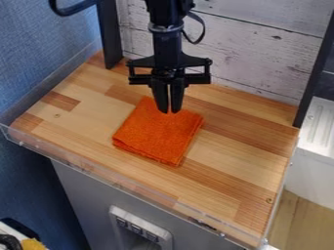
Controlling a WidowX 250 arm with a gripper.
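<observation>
The black gripper (170, 112) hangs straight down over the upper part of a folded orange cloth (157, 135). Its two fingers stand close together, slightly open, with their tips in front of the cloth's back edge. Whether the tips touch the fabric I cannot tell. The cloth lies flat in a roughly square shape, turned at an angle, its layered folds showing along the front edge.
The wooden tabletop (229, 168) has a clear raised rim (124, 187) along its front. Dark posts (110, 36) stand at its back left and right, before a whitewashed plank wall (251, 53). A blue wall is on the left, a white surface (318, 124) on the right.
</observation>
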